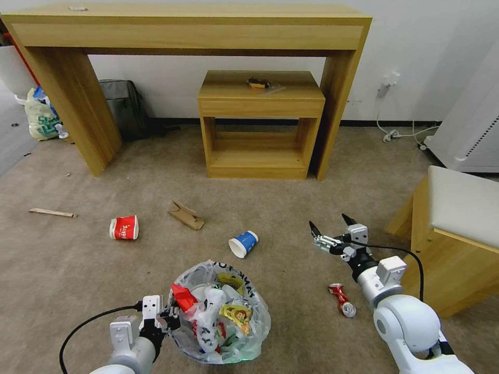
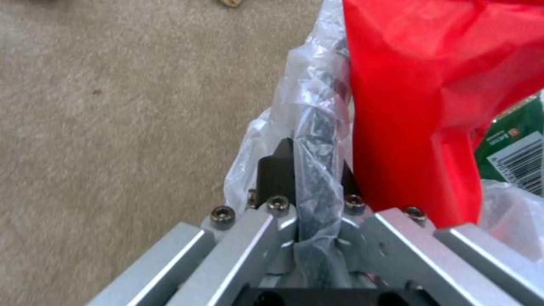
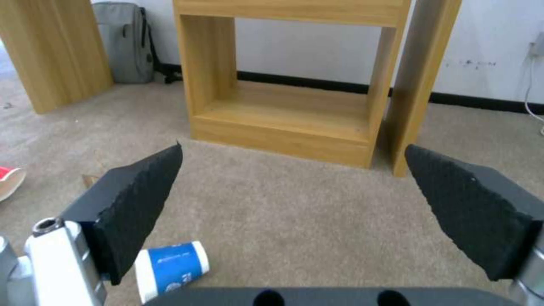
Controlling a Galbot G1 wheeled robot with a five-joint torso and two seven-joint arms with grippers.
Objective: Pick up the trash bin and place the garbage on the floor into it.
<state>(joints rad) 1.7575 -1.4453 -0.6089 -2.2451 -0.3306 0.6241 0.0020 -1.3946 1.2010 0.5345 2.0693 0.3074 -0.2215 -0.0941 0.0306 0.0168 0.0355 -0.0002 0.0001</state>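
The trash bin sits low in the middle of the head view, its whitish bag stuffed with wrappers. My left gripper is shut on the bin's near-left rim; the left wrist view has its fingers pinching rim and bag beside a red wrapper. My right gripper hangs open and empty above the floor, right of the blue cup. Other garbage lies on the carpet: a red cup, a cardboard scrap, a stick and a crushed can near my right arm.
A long wooden desk stands at the back with a small wooden shelf table under it. A grey backpack and a shopping bag sit at the far left. A padded wooden stool stands close on the right.
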